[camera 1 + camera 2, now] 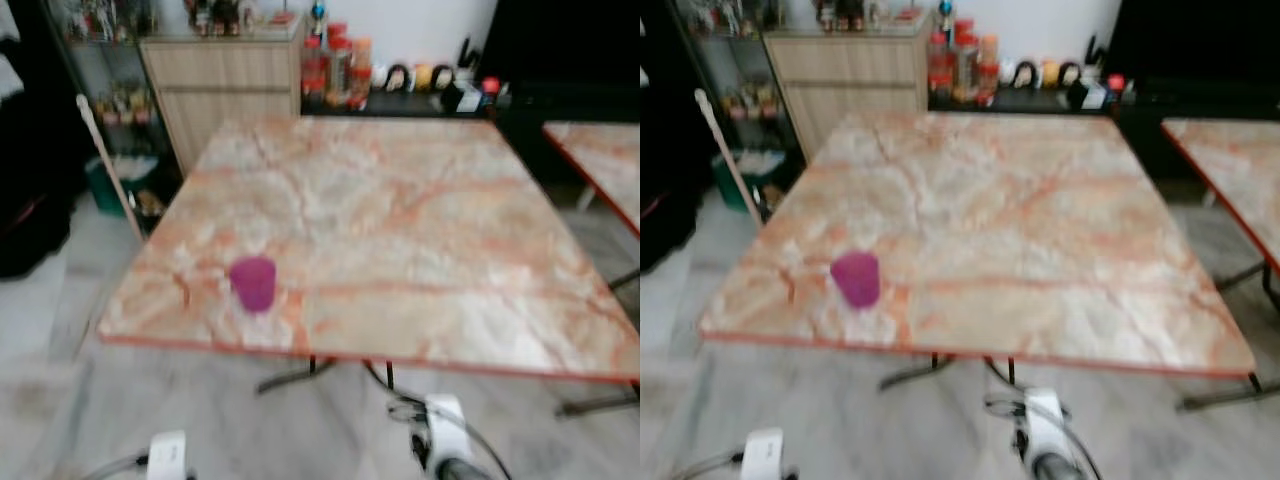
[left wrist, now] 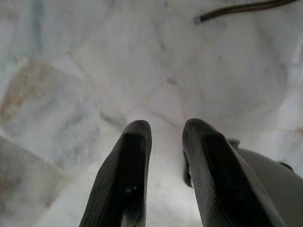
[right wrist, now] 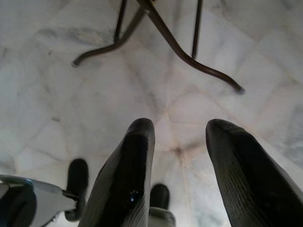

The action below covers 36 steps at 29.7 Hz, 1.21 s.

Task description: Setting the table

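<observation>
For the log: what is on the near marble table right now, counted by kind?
Purple plastic cup, near the table's front left corner: 1
Plates: 0
Cutlery: 0
Total on the orange-veined marble table: 1
Both pincers, left and right, hang open over the floor, holding nothing.

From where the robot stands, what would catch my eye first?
The purple cup stands alone near the front left corner of a big orange-veined marble table. Behind the table, jars and bottles crowd a dark counter beside a wooden cabinet. Both claws, left claw and right claw, hang open over the pale floor.
</observation>
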Tool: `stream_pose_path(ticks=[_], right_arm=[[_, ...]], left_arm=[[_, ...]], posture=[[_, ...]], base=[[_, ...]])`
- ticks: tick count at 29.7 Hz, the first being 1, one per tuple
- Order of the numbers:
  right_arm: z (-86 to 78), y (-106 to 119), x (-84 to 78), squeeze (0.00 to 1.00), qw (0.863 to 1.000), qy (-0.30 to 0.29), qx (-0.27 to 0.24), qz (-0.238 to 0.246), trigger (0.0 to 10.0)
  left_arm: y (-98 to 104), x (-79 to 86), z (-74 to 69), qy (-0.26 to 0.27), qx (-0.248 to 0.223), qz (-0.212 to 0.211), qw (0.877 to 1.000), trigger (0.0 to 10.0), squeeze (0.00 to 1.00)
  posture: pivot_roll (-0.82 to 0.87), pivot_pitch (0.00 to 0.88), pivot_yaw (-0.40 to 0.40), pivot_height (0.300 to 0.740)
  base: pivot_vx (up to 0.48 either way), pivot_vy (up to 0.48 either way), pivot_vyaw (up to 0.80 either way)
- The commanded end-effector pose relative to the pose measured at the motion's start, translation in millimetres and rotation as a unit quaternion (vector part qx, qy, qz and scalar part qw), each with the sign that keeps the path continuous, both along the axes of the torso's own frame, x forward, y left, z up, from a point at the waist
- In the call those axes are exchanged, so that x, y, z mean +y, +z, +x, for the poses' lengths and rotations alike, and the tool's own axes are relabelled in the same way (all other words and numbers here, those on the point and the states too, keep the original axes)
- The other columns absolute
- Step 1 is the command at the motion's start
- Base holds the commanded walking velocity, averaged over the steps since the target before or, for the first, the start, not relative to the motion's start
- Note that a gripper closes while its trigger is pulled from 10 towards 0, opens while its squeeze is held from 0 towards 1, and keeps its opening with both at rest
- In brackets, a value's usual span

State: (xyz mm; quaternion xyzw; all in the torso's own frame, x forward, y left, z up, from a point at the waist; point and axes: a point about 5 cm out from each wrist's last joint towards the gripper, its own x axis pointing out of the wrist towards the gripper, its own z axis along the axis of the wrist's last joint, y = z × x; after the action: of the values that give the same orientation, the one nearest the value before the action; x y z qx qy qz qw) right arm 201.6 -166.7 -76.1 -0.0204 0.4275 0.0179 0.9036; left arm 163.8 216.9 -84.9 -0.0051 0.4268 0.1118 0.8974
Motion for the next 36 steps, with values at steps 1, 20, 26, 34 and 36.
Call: stream_pose_path(ticks=[1, 20, 26, 34, 36], right_arm=[[-3.1, -1, -7.7, 0.00, 1.000, -0.008, 0.008, -0.008, 10.0], [-11.4, -6, -5.7, 0.00, 0.999, 0.000, 0.031, -0.007, 10.0], [-7.4, -4, -5.9, 0.00, 1.000, 0.000, 0.028, -0.006, 10.0], [-10.8, -6, -7.8, 0.00, 0.999, -0.009, 0.031, -0.006, 10.0], [-13.9, -7, -8.6, 0.00, 0.999, -0.010, 0.037, -0.008, 10.0]], left_arm=[[2, -1.0, 3.4, 0.003, -0.012, 0.002, 1.000, 10.0, 0.00], [148, 90.0, 94.0, 0.133, -0.397, 0.222, 0.880, 10.0, 0.00], [254, 54.3, 153.9, 0.012, -0.565, 0.236, 0.790, 10.0, 0.00], [291, -0.5, 181.0, -0.088, -0.601, 0.159, 0.779, 10.0, 0.00], [285, -14.9, 184.0, -0.106, -0.588, 0.097, 0.796, 10.0, 0.00]], posture=[[0.03, 0.000, 0.013, 0.732], [0.07, 0.000, 0.006, 0.732], [0.06, 0.000, 0.015, 0.732], [0.04, 0.000, 0.026, 0.732], [0.04, 0.000, 0.028, 0.732]], base=[[0.000, 0.000, 0.00], [0.000, 0.000, 0.00], [0.000, 0.000, 0.00], [0.000, 0.000, 0.00], [0.000, 0.000, 0.00]])
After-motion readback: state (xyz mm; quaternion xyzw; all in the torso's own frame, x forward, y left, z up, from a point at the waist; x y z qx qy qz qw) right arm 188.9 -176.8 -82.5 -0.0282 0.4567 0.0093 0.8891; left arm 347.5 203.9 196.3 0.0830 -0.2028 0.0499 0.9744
